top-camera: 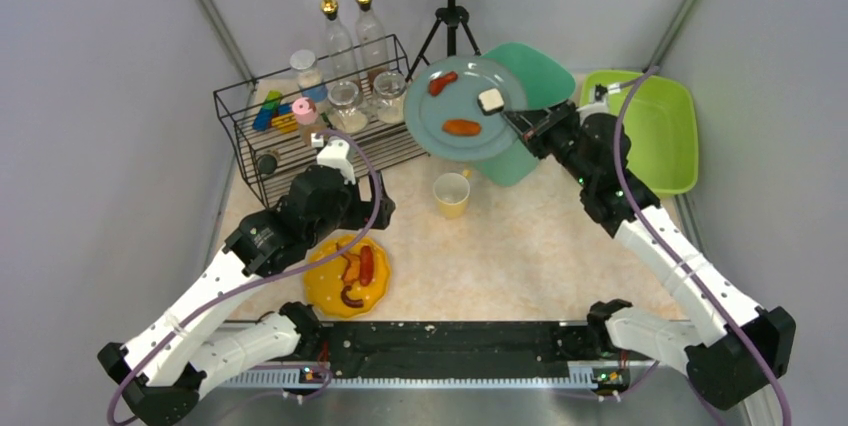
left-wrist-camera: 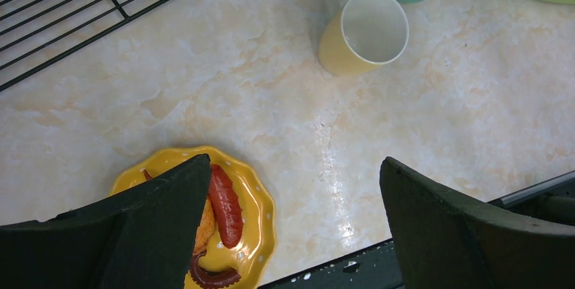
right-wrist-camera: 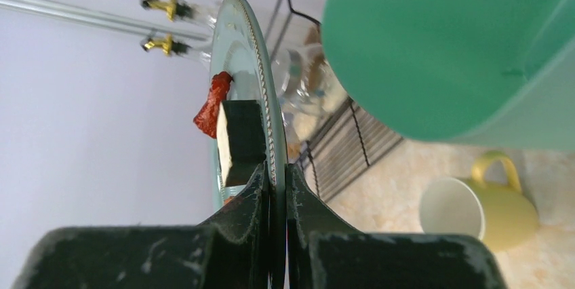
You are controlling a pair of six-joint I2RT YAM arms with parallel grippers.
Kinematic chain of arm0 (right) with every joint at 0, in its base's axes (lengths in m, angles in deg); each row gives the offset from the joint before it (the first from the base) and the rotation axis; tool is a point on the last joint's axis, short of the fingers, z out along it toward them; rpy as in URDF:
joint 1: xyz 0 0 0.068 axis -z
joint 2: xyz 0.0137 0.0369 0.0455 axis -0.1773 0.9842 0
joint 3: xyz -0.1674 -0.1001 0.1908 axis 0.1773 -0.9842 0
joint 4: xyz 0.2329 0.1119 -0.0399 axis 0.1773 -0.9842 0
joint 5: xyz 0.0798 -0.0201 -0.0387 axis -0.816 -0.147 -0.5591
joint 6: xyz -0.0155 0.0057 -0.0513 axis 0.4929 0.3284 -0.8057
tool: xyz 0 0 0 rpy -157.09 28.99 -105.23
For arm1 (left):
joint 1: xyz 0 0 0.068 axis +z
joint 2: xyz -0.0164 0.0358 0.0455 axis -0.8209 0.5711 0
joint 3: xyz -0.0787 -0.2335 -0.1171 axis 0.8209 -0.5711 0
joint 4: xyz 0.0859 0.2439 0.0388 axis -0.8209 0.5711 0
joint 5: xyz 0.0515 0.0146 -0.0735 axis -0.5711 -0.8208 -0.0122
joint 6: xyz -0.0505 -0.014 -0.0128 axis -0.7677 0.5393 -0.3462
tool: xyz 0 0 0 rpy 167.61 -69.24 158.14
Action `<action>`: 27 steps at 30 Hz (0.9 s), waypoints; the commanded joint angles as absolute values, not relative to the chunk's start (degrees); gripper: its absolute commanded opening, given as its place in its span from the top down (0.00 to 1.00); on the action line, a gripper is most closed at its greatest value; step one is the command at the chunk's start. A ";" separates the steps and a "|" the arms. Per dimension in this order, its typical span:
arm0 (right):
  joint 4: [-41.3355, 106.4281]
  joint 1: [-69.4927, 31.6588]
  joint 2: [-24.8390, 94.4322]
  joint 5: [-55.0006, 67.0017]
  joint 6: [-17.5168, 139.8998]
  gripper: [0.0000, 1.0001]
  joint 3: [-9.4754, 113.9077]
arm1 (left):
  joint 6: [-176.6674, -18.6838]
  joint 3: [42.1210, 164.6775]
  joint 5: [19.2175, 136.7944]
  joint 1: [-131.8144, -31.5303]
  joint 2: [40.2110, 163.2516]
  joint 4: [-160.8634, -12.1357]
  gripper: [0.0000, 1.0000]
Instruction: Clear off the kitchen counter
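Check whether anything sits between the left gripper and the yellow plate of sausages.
Nothing visible does. The left gripper hangs open above the kitchen counter. In the wrist view the yellow plate lies partly beneath one finger, with part of it and bare counter showing between the fingers. The yellow mug stands apart, farther back.

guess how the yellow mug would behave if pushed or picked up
The yellow mug looks rigid and empty, so probably light. Standing upright on the smooth kitchen counter, it would likely slide from a low push; a high one might tip it.
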State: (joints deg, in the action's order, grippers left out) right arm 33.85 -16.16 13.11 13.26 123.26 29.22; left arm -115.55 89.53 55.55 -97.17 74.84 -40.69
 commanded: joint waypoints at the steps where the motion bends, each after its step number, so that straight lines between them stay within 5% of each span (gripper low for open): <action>1: 45.12 -11.77 13.20 10.32 128.19 1.00 39.75 | -115.09 91.26 56.04 -97.18 75.22 -42.53 0.01; 12: 41.25 1.60 17.11 5.23 129.54 1.00 47.20 | -115.19 90.12 57.04 -97.18 76.00 -43.98 0.01; 27: 34.04 6.00 19.88 8.29 122.09 1.00 51.78 | -114.80 89.20 57.35 -97.18 76.15 -44.76 0.01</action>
State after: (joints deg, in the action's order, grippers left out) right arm 25.63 4.25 20.91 7.53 122.36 45.16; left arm -115.50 89.51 56.88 -97.17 76.00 -41.59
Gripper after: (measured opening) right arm 0.060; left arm 0.987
